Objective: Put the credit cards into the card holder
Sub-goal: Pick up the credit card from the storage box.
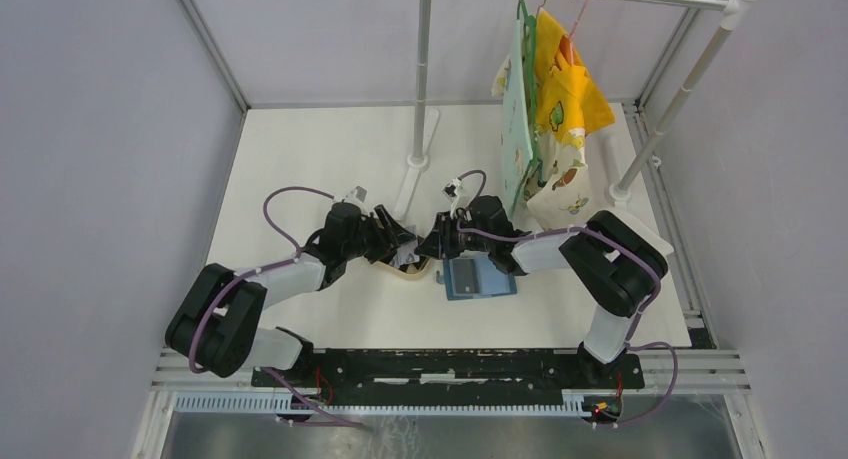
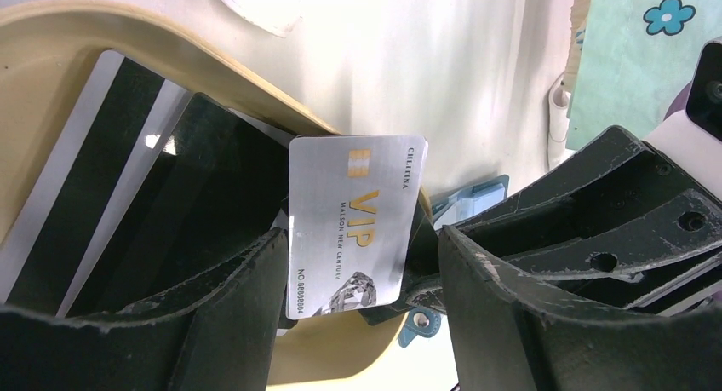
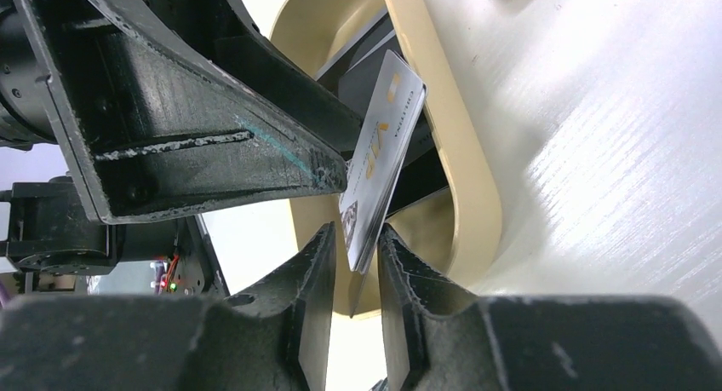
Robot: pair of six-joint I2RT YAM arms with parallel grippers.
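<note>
A silver VIP credit card (image 2: 353,225) stands tilted above the tan oval tray (image 2: 102,20). My right gripper (image 3: 356,238) is closing on its lower edge, and the card (image 3: 379,144) sticks up from between those fingers. My left gripper (image 2: 359,238) is open, with its fingers on either side of the card and its left finger at the card's edge. Other dark and pale cards (image 2: 128,178) lie in the tray (image 3: 464,195). The teal-blue card holder (image 1: 480,277) lies open on the table, right of the tray (image 1: 408,272). Both grippers meet over the tray, the left (image 1: 405,247) and the right (image 1: 432,247).
A clothes rack stands behind, with its left post (image 1: 421,99) and foot close behind the grippers. Yellow and pale cloths (image 1: 548,129) hang at the back right. The rack's right post (image 1: 668,109) stands near the table's right edge.
</note>
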